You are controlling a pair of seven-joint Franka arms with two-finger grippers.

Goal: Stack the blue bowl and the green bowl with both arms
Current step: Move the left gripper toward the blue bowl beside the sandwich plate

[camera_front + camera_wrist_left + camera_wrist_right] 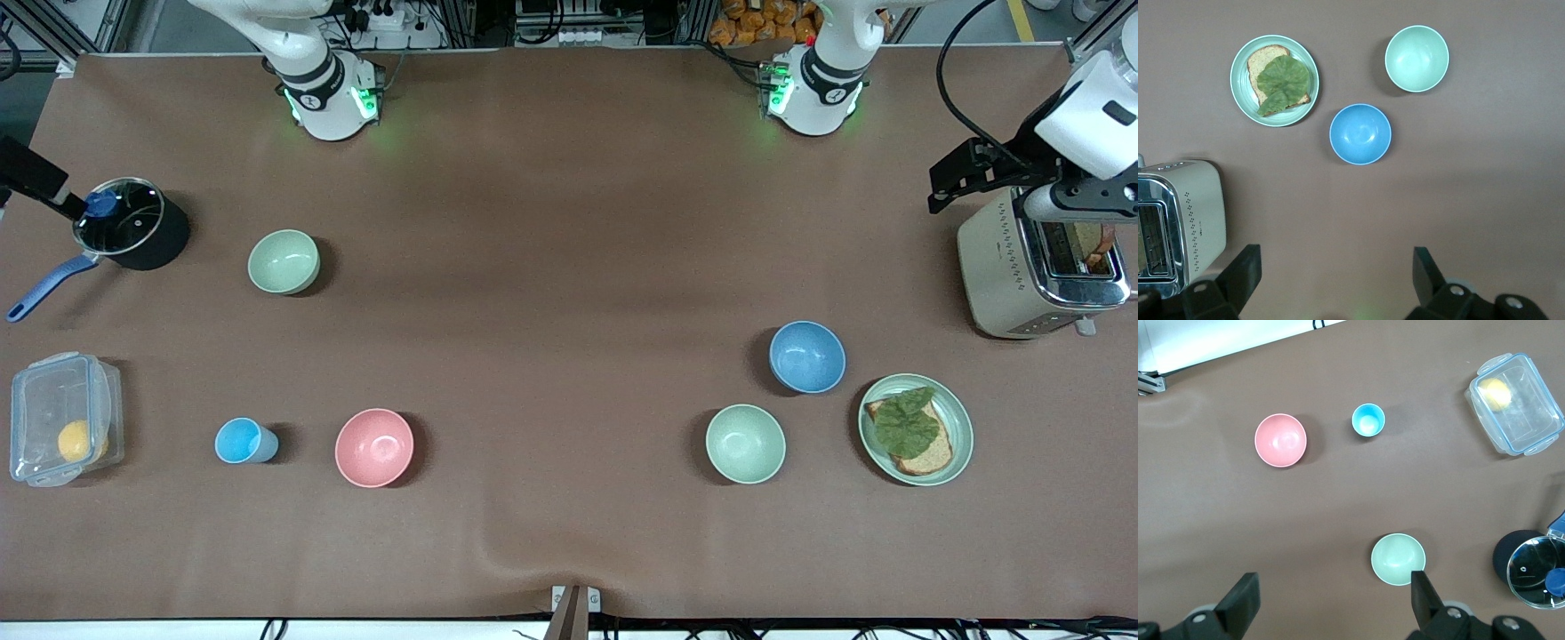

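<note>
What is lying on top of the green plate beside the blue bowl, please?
On the green plate lies a slice of brown bread with a green lettuce leaf over it. The leaf covers most of the bread, so whatever lies beneath cannot be seen.

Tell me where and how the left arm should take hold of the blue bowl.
Probably by the rim, from straight above: the blue bowl stands upright, mouth up, apart from the green bowl and plate, so one finger can go inside its wall, one outside.

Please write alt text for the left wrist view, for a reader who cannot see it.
An empty blue bowl sits on a brown table, with a green bowl and a plate of bread and lettuce close by. A toaster stands apart from them; the open left gripper hangs above bare table.
</note>
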